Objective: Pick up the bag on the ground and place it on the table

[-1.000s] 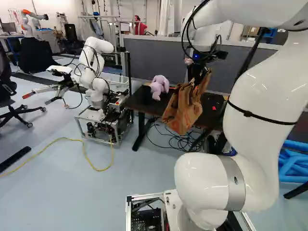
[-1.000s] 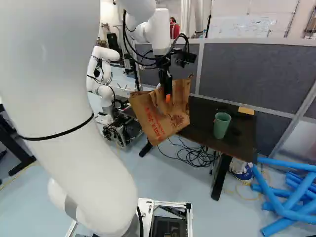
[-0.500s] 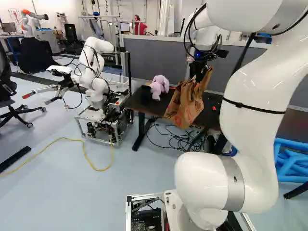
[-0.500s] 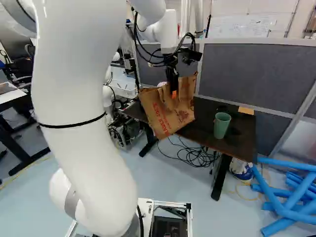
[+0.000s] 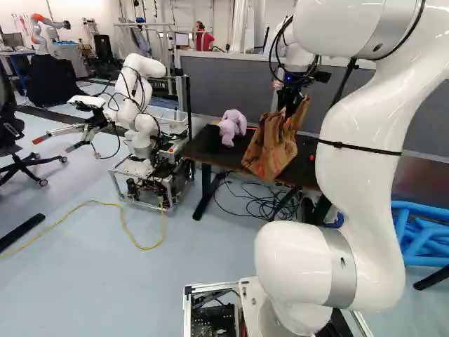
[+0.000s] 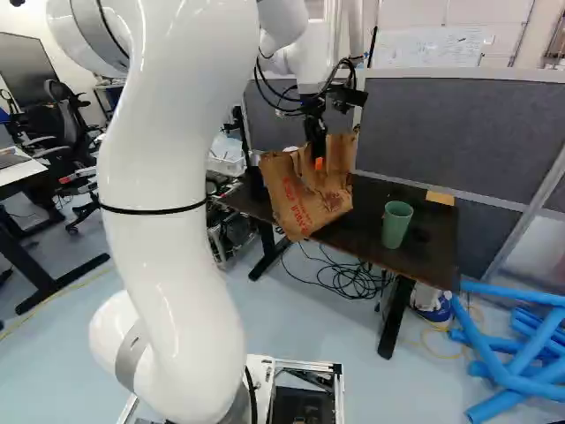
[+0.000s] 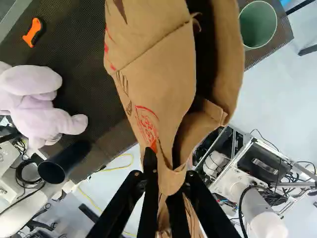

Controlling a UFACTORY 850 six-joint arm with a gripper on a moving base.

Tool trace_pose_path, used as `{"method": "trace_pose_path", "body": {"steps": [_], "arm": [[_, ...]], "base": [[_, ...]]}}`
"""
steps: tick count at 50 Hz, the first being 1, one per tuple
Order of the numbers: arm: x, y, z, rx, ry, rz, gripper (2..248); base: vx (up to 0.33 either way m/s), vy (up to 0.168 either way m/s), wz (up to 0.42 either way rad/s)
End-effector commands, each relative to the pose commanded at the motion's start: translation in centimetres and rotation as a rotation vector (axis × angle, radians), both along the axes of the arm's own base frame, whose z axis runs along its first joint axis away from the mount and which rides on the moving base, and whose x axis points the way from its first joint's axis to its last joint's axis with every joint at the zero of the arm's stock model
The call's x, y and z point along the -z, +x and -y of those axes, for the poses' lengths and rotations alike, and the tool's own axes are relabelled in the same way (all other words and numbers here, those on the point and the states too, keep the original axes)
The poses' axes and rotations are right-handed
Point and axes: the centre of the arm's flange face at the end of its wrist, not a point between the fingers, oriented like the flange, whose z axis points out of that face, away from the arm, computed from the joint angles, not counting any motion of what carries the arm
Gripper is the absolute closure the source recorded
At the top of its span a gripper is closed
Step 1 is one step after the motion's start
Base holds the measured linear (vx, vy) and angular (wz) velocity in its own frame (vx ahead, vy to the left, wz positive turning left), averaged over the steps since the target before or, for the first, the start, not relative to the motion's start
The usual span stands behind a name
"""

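Your brown paper bag (image 6: 305, 199) hangs mouth up but canted, its long axis slanting from upper right to lower left in the left base view. Your pincer (image 6: 319, 162) has its upper paper pinched between both fingers. Below the pincer, the bag hides part of the table's (image 7: 89, 64) near edge; you can't tell whether they touch. The purple plush toy (image 7: 37, 106) lies to one side of the pincer, the green cup (image 7: 260, 25) to the other.
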Motion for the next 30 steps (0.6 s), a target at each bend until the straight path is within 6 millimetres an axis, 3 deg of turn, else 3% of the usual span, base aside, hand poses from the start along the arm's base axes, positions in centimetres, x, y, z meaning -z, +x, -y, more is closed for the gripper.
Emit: {"method": "trace_pose_path", "body": {"steps": [30], "arm": [[0.0,4.3,1.6,0.007,0.011,-0.040,225]], "base": [[0.000,0.000,0.000]]}}
